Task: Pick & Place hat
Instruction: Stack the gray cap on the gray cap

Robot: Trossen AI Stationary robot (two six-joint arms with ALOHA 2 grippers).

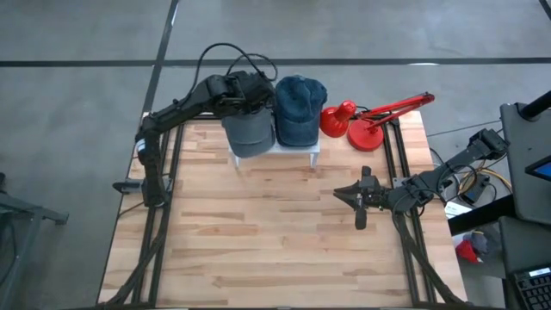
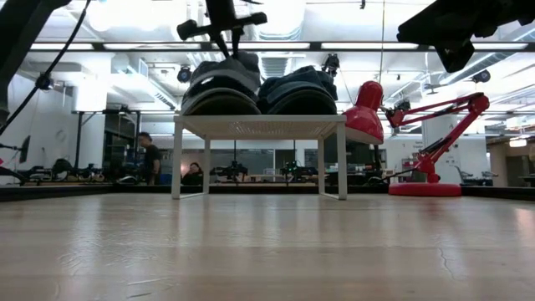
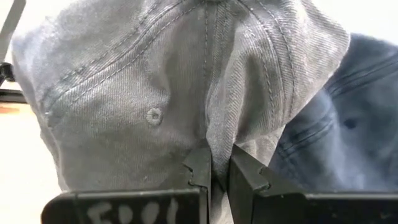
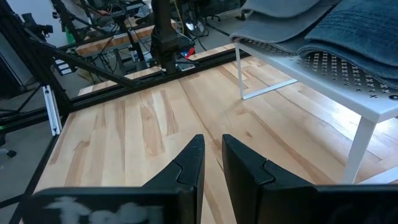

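Lighting bright and even, from ceiling strip lights (image 2: pixel 276 46) overhead, blown out toward 12 o'clock in the low view. Glare streaks the table (image 2: pixel 267 251) there; near surface soft. Left wrist close-up slightly blurred at edges.

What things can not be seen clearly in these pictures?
- High view: left gripper fingertips, hidden by its own wrist over the gray cap.
- Left wrist view: blue cap, partly hidden by the gray cap and cut off at the edge.
- Low view: people behind the white rack, too small.
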